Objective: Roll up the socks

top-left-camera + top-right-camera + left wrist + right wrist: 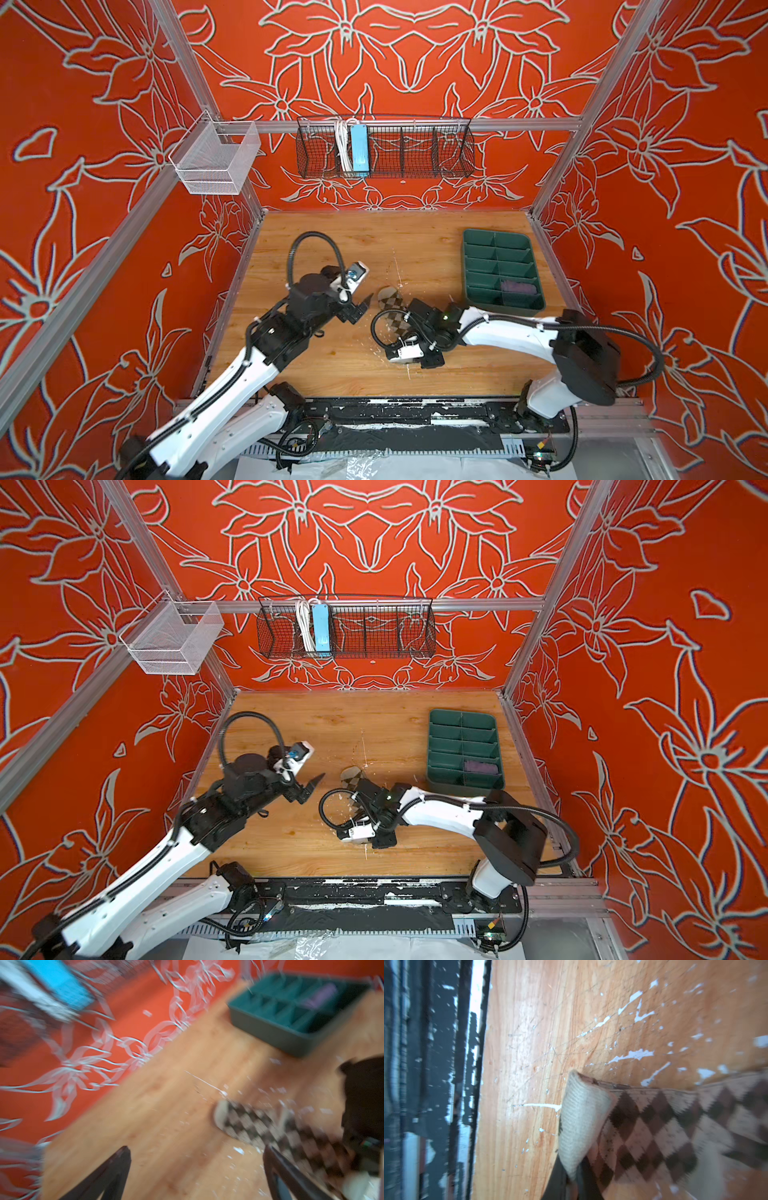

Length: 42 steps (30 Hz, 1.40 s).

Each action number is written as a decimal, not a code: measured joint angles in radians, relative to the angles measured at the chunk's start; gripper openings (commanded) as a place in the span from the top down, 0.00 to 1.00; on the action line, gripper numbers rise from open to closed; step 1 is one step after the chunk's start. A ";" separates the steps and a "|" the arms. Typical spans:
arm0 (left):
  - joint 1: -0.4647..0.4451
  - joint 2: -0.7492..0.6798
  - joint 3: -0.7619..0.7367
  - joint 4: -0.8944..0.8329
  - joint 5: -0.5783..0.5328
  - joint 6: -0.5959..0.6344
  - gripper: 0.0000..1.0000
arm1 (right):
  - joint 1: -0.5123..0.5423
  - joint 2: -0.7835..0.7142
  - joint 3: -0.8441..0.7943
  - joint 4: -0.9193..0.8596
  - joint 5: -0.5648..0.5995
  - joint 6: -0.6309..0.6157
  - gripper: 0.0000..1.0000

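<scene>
Two robot arms reach over a scratched wooden tabletop (pixel 332 357) flecked with white paint, inside a booth with red floral walls.

Nearest the viewer, around the middle of the tabletop, the right hand (pixel 572 1178) is closed on the plain ribbed cuff of the beige argyle sock (pixel 390 300). The right wrist view shows the cuff pinched between the dark fingers and lifted a little off the wood. From there the sock runs away toward the far side, lying flat, its dark diamonds facing up. In both top views the right arm covers most of it, and only the rounded far end shows clearly.

Just left of that far end is the left hand (pixel 363 308), its fingers spread wide, holding nothing and clear of the sock.

Farther back and to the right stands a green tray (pixel 505 306) with two columns of compartments. The purple sock (pixel 517 286) lies bundled in the right column, second compartment from the near end.

On the far wall hangs a black wire basket (pixel 415 153) holding a blue box (pixel 358 149). A white mesh basket (pixel 216 162) hangs at the far left corner.
</scene>
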 measured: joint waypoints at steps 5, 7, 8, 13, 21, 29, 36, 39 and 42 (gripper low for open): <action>0.003 -0.089 0.145 -0.159 0.133 0.098 0.05 | -0.056 0.229 0.182 -0.201 -0.156 0.002 1.00; -0.013 -0.093 0.186 -0.210 0.179 0.134 0.06 | -0.071 0.278 0.233 -0.263 -0.204 0.002 1.00; -0.036 -0.097 0.195 -0.228 0.189 0.153 0.06 | -0.079 0.299 0.254 -0.288 -0.223 0.002 1.00; -0.236 -0.132 0.093 -0.240 0.122 0.253 0.09 | -0.120 0.373 0.320 -0.362 -0.288 0.001 1.00; -0.646 0.016 -0.229 -0.132 -0.136 0.334 0.13 | -0.160 0.475 0.425 -0.468 -0.335 -0.006 1.00; -0.753 0.352 -0.274 0.034 -0.218 0.196 0.33 | -0.169 0.491 0.439 -0.499 -0.349 -0.014 1.00; -0.755 0.538 -0.237 0.130 -0.253 0.126 0.50 | -0.173 0.496 0.445 -0.510 -0.355 -0.018 1.00; -0.755 0.623 -0.230 0.182 -0.294 0.106 0.59 | -0.175 0.497 0.445 -0.511 -0.359 -0.018 1.00; -0.755 0.705 -0.194 0.208 -0.362 0.082 0.71 | -0.175 0.497 0.445 -0.512 -0.360 -0.018 1.00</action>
